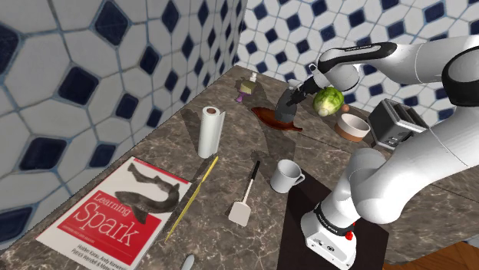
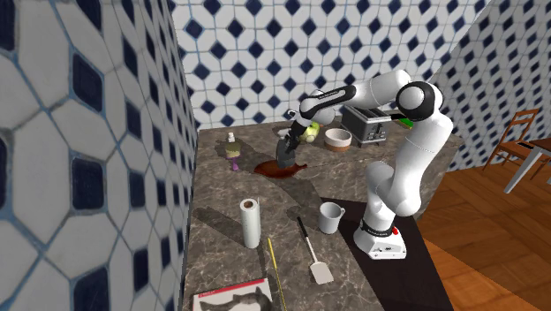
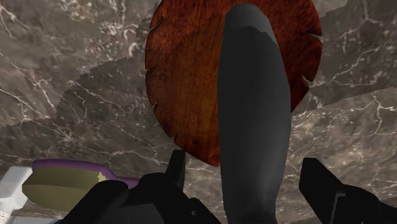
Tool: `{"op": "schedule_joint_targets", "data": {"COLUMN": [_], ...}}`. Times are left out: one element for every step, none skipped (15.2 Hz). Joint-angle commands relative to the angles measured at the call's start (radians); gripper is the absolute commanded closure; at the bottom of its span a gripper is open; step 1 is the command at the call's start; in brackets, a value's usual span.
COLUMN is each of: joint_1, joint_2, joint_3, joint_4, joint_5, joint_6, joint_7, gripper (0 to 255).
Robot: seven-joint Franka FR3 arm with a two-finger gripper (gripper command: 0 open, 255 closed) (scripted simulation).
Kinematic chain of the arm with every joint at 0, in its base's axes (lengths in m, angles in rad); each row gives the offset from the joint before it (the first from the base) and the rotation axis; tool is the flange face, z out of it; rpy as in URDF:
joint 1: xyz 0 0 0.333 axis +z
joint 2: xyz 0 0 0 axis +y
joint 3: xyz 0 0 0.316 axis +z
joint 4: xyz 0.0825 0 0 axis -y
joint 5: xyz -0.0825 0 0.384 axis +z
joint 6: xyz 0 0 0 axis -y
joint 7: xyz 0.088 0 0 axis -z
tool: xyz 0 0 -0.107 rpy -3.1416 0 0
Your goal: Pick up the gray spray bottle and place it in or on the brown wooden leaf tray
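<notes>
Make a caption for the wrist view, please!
Gray spray bottle between the open jaws, brown leaf tray behind it.

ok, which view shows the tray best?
Wrist view: the tray is close, its toothed rim and reddish-brown surface plain, with the bottle in front of it. Shoulder and second exterior views show it as a small dark-brown patch partly behind the bottle.

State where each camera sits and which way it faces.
Shoulder view: beside the stand, looking down the counter toward the tiled corner; arm and hand show.
Second exterior view: higher, farther back past the book end, facing the same corner; whole arm and stand show.
Wrist view: on the hand, looking down at the spray bottle over the leaf tray; both fingers show, apart.
Shared: both exterior views take in bottle, tray, paper roll and mug.
</notes>
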Motion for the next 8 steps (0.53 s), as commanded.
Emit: {"op": "schedule_joint_targets", "data": {"joint_1": [0.000, 0.000, 0.000, 0.000, -0.038, -0.072, -0.103, -0.124], "joint_2": [0.000, 0.000, 0.000, 0.000, -0.029, -0.055, -0.080, -0.097], "joint_3": [0.000, 0.000, 0.000, 0.000, 0.029, 0.055, 0.077, 0.093], "joint_4": [0.000, 0.000, 0.000, 0.000, 0.006, 0.014, 0.024, 0.033], "joint_5": [0.000, 0.000, 0.000, 0.000, -0.037, -0.068, -0.095, -0.114], "joint_6": [0.000, 0.000, 0.000, 0.000, -0.028, -0.057, -0.088, -0.112], "joint_7": [0.000, 0.000, 0.000, 0.000, 0.025, 0.047, 0.066, 0.079], "gripper": [0, 0, 0, 0, 0, 0, 0, 0]}}
